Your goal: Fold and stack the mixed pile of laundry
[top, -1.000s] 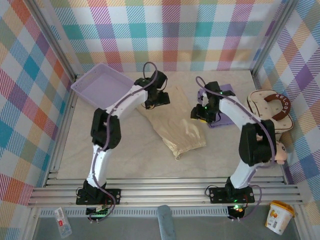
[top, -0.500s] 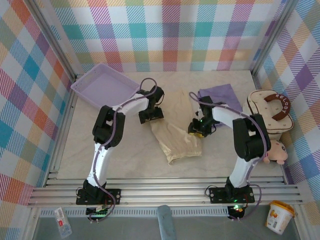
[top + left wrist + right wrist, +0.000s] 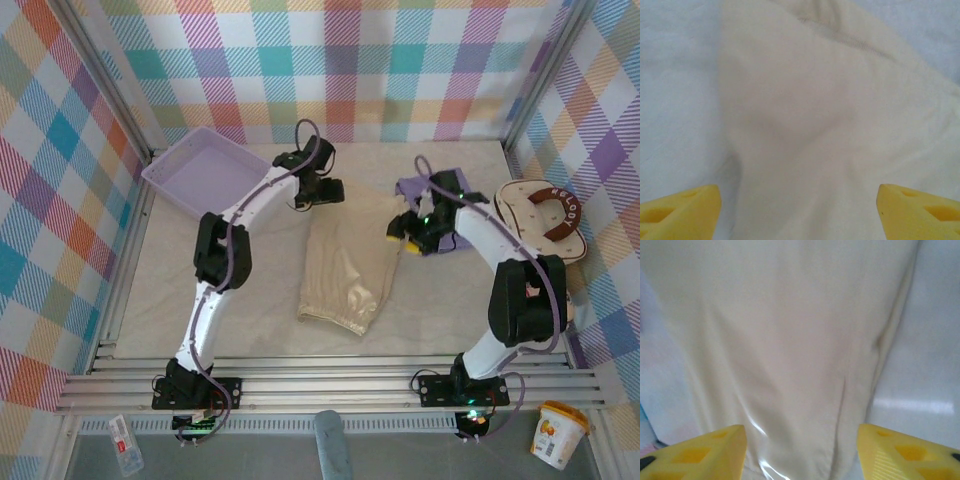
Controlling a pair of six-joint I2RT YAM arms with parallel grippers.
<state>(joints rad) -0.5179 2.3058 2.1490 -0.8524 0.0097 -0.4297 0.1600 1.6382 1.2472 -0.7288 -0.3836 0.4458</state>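
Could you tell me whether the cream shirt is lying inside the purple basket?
No, the shirt lies flat on the table, well apart from the basket at the far left corner.

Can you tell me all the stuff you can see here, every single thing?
cream shirt: one, cream-beige, spread out mid-table between the arms.
purple T-shirt: one, lavender, far right of the table, partly under the right arm.
basket: one, lavender, far left corner.
padded bag: one, cream with a brown handle, right edge.
tub: one, white with an orange picture, off the table, near right.
table: one, pale.
left gripper: one, yellow fingertips, open over the shirt.
right gripper: one, yellow fingertips, open over the shirt.
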